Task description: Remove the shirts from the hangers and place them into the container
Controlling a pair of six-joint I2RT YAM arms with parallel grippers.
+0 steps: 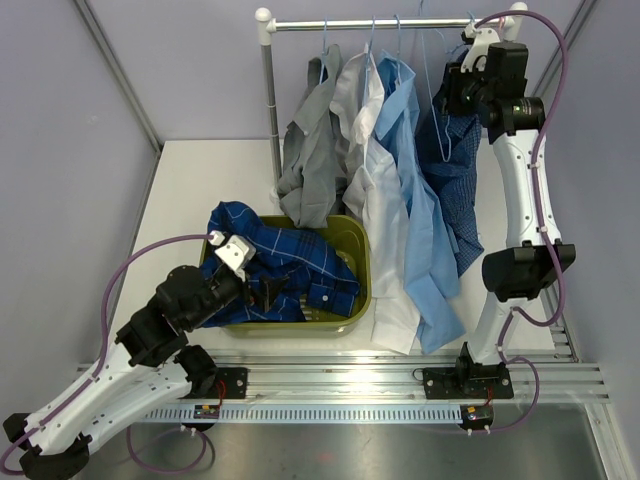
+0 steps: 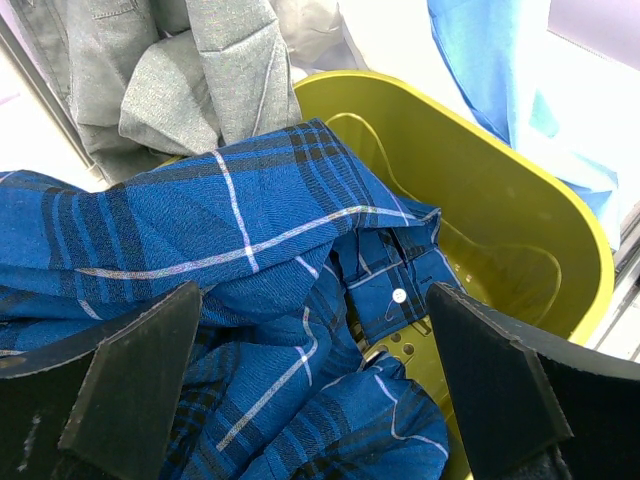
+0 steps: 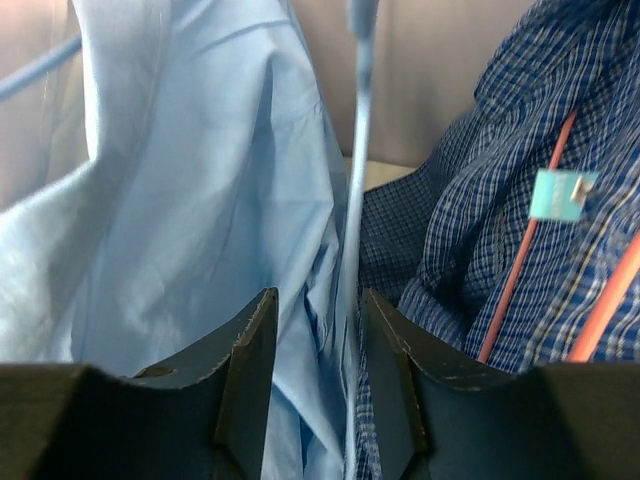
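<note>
The dark blue windowpane-check shirt point(image 1: 285, 255) point(image 2: 240, 230) lies crumpled in the olive-green container point(image 1: 362, 262) point(image 2: 480, 190), spilling over its left rim. My left gripper point(image 1: 262, 290) point(image 2: 312, 300) hovers open just above that shirt, holding nothing. On the rail hang the grey shirt point(image 1: 315, 160), white shirt point(image 1: 385, 260), light blue shirt point(image 1: 415, 200) point(image 3: 190, 180) and navy small-check shirt point(image 1: 455, 190) point(image 3: 500, 180). My right gripper point(image 1: 455, 85) point(image 3: 318, 300) is up by the rail, jaws apart, with a light-blue hanger wire point(image 3: 358, 150) running between its fingers close to the right one. A pinkish-red hanger point(image 3: 520, 260) shows inside the navy shirt.
The silver rail point(image 1: 390, 24) with white knobs spans the back, its post point(image 1: 270, 120) standing left of the grey shirt. The hanging shirts drape over the container's back and right side. Grey walls enclose the white table point(image 1: 200, 190).
</note>
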